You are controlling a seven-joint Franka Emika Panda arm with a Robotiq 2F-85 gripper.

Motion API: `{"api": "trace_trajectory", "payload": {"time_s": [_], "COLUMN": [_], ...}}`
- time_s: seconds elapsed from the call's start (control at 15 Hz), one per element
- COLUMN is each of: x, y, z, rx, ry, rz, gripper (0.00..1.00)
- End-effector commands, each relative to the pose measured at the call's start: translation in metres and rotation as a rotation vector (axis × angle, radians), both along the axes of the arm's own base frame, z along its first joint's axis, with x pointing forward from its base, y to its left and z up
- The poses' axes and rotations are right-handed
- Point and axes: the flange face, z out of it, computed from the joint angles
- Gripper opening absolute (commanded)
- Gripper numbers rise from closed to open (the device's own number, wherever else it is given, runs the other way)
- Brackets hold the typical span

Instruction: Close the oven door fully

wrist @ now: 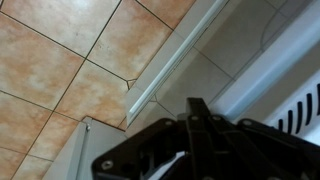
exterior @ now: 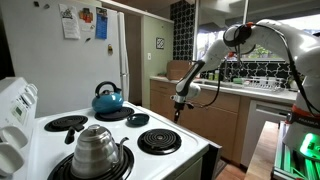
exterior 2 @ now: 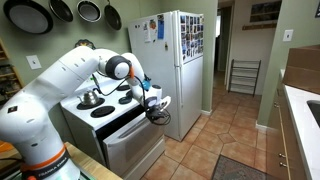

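The oven door (exterior 2: 135, 143) is the flat front panel of the white stove (exterior 2: 100, 108), seen in an exterior view. It stands nearly upright, with a dark gap along its top edge. My gripper (exterior 2: 154, 103) hangs at the stove's front right corner, level with the door's top and beside it. It also shows in an exterior view (exterior: 179, 103), off the stove's front edge, where the door is hidden. In the wrist view the black fingers (wrist: 200, 118) are pressed together, holding nothing, above a grey panel with a pale rim (wrist: 170, 65) and floor tiles.
A blue kettle (exterior: 108, 98) and a steel kettle (exterior: 96, 148) sit on the burners. A white refrigerator (exterior 2: 180, 70) stands close beside the stove. A wooden counter with cabinets (exterior: 215, 105) lies behind the arm. Tiled floor (exterior 2: 230, 130) is open in front of the stove.
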Motion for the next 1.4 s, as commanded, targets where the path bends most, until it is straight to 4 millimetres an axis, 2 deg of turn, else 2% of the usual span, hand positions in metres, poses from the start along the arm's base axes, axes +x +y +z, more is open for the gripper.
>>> {"api": "trace_trajectory", "payload": {"time_s": [0.0, 0.13, 0.27, 0.4, 0.47, 0.8, 1.13, 1.2, 1.33], "x": [-0.008, -0.004, -0.002, -0.002, -0.001, 0.009, 0.0, -0.004, -0.012], "y": [0.066, 0.083, 0.11, 0.137, 0.143, 0.108, 0.061, 0.053, 0.039], "z": [0.004, 0.008, 0.013, 0.013, 0.015, 0.038, 0.064, 0.069, 0.078], "rx": [0.006, 0.001, 0.008, -0.004, -0.019, -0.089, -0.153, -0.165, -0.186], "ry": [0.025, 0.026, 0.036, 0.054, 0.058, 0.009, 0.059, 0.066, 0.08], "rz": [0.11, 0.134, 0.169, 0.148, 0.116, -0.163, -0.34, -0.341, -0.345], "gripper": [0.04, 0.04, 0.04, 0.04, 0.03, 0.02, 0.04, 0.2, 0.36]}}
